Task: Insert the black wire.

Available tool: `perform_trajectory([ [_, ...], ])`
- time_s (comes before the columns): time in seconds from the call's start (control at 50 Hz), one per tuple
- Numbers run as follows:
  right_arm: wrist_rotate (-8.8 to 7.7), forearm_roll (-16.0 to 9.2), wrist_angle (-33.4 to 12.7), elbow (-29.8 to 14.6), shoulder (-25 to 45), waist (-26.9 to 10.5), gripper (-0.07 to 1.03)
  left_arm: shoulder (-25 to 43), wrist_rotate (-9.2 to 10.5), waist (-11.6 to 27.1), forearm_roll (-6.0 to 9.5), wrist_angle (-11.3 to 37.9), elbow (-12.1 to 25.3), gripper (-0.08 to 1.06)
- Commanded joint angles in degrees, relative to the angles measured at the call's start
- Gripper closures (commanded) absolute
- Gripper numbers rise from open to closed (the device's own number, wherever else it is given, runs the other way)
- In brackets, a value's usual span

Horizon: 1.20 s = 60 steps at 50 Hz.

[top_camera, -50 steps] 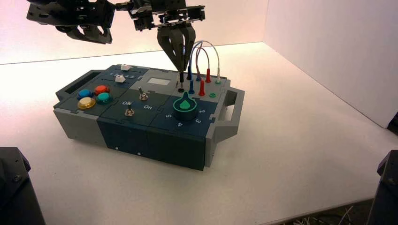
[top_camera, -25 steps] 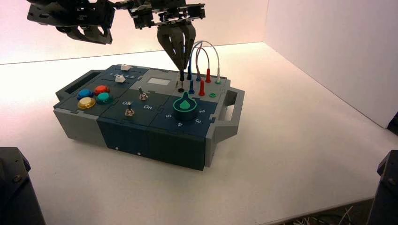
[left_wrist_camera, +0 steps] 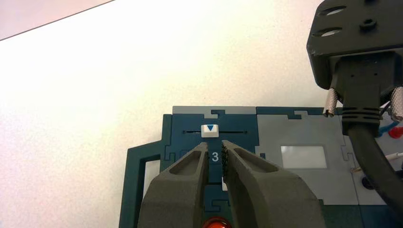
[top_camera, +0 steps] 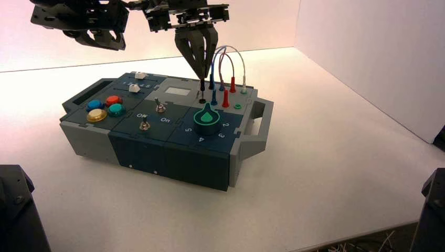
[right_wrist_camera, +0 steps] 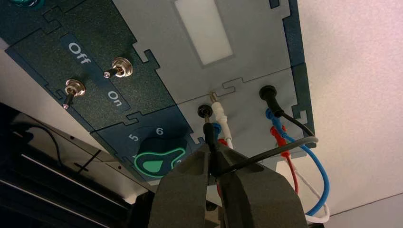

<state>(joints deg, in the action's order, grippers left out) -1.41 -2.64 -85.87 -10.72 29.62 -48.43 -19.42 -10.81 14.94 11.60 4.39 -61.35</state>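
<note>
The right gripper [right_wrist_camera: 215, 164] is pinching the black wire [right_wrist_camera: 209, 135] by its plug, just above a black socket [right_wrist_camera: 205, 111]; contact seemingly lacking. The left gripper [left_wrist_camera: 215, 153], nearly closed, is hovering over the box's [top_camera: 141, 147] sliders.

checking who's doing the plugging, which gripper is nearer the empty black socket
Right. The right gripper hangs just above the black socket, shut on the black wire plug. The left gripper hovers farther off, over the white slider at the box's far left.
</note>
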Motion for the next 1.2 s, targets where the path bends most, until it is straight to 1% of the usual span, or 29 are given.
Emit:
perform_trajectory([
  [0.02, 0.09, -1.1, 0.1, -1.5, -1.6, -0.4, 0.98, -0.4, -0.26, 0.4, -0.18, -0.5, 1.6, 0.80],
  [0.2, 0.18, -1.3, 0.3, -1.4, -1.4, -0.4, 0.98, -0.4, -0.26, 0.4, -0.09, -0.5, 1.5, 0.80],
  [0.82, 0.00, -1.0, 0.2, -0.7, -0.9, -0.4, 0.98, -0.4, -0.26, 0.4, -0.18, -0.6, 1.6, 0.80],
  [1.2, -0.18, 0.0, 0.2, -1.2, -0.4, -0.4, 0.98, -0.4, -0.26, 0.4, -0.09, -0.6, 1.6, 0.80],
])
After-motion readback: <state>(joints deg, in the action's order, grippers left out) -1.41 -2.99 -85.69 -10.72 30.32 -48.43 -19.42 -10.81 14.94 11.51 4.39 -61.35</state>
